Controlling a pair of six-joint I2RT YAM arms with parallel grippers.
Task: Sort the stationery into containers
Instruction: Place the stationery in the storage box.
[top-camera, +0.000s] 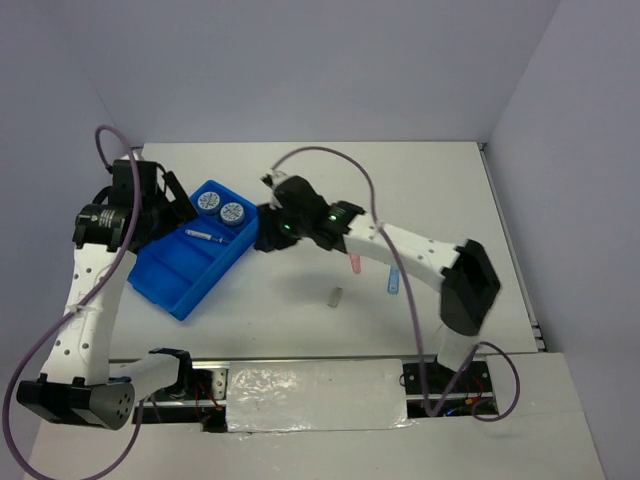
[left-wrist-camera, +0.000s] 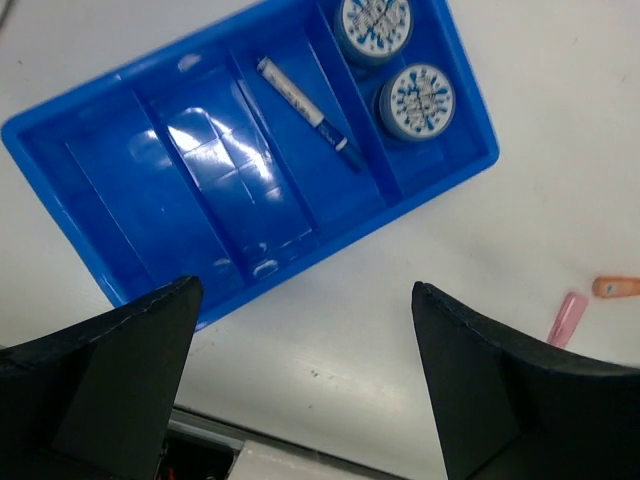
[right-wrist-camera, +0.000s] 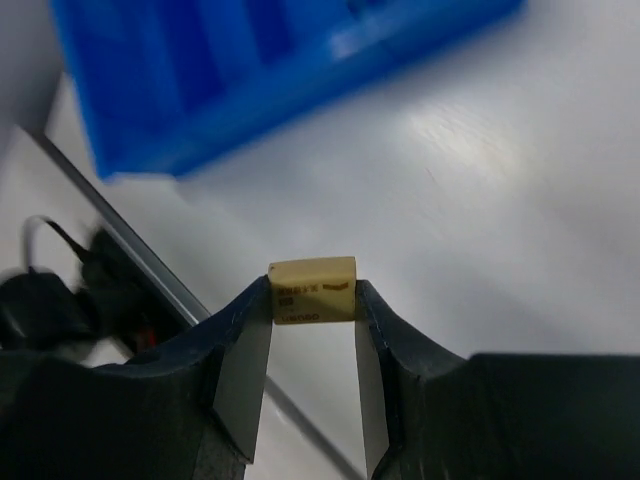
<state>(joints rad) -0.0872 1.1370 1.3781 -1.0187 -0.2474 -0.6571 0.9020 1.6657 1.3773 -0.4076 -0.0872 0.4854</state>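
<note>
The blue tray (top-camera: 172, 282) lies left of centre; it also shows in the left wrist view (left-wrist-camera: 110, 170) and the right wrist view (right-wrist-camera: 230, 100). Two patterned discs (top-camera: 209, 200) (top-camera: 232, 212) share its far compartment, as the left wrist view shows (left-wrist-camera: 375, 20) (left-wrist-camera: 417, 100). The pen (top-camera: 204, 236) (left-wrist-camera: 305, 112) lies in the adjoining compartment. My right gripper (top-camera: 266, 232) (right-wrist-camera: 312, 295) is shut on a tan block (right-wrist-camera: 312, 290), held above the table at the tray's right edge. My left gripper (top-camera: 165, 200) (left-wrist-camera: 305, 300) is open and empty above the tray.
On the table to the right lie a pink capsule (top-camera: 354, 263) (left-wrist-camera: 566, 318), a light-blue capsule (top-camera: 393, 282), an orange capsule (left-wrist-camera: 616, 287) and a grey block (top-camera: 336, 296). The table's front edge with cables runs below the tray (right-wrist-camera: 150, 270).
</note>
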